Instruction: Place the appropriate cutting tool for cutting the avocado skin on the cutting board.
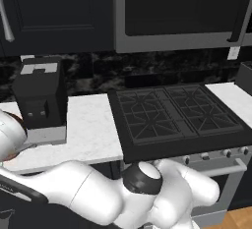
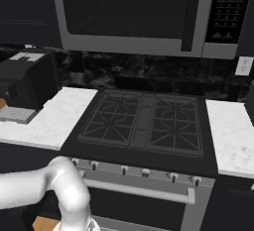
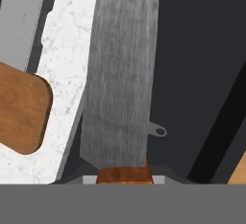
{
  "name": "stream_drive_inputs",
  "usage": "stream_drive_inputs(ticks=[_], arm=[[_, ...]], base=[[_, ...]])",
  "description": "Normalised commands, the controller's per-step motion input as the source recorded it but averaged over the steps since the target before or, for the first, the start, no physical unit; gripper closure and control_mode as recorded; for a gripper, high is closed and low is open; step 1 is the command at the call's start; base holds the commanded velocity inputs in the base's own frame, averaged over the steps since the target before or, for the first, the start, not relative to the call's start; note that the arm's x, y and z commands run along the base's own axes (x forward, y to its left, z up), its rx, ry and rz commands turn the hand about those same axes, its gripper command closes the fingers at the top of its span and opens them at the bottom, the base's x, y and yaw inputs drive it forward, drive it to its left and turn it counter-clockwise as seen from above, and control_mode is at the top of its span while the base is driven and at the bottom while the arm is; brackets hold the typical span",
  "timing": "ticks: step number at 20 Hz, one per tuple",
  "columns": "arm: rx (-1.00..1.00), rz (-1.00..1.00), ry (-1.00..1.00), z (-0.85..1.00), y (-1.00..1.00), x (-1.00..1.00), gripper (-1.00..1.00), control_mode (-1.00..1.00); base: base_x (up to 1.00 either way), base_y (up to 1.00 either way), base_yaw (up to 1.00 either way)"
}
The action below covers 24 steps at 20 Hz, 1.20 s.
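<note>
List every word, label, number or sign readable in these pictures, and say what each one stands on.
No text can be read anywhere.
Microwave control panel: rows of pale button marks, too small and blurred to read.
Grey-bladed knife with orange handle: no marking on the blade.
Reddish-brown wooden cutting board: plain.
Black boxy appliance on a grey base: no label seen.

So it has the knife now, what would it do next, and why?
Probably carry the knife sideways toward the cutting board. In the hand view the grey blade rises straight from the shut gripper, orange handle at the base, while the board lies off to one side on the white counter, with nothing on the corner that shows.
</note>
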Motion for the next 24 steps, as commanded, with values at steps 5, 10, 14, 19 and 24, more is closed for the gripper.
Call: stream_drive_inputs(ticks=[5, 10, 14, 19, 24], arm=[[0.00, -0.07, 0.00, 0.00, 0.23, 0.89, 1.00, -1.00], [0.00, -0.03, 0.00, -0.09, 0.41, 0.74, 1.00, -1.00], [-0.04, -0.04, 0.00, -0.21, 0.42, 0.63, 1.00, -1.00], [-0.05, -0.04, 0.00, -0.37, 0.26, 0.58, 1.00, -1.00], [-0.03, -0.03, 0.00, -0.45, 0.22, 0.56, 1.00, -1.00]], base=[[0.00, 0.00, 0.00], [0.00, 0.00, 0.00], [0.00, 0.00, 0.00], [0.00, 0.00, 0.00], [0.00, 0.00, 0.00]])
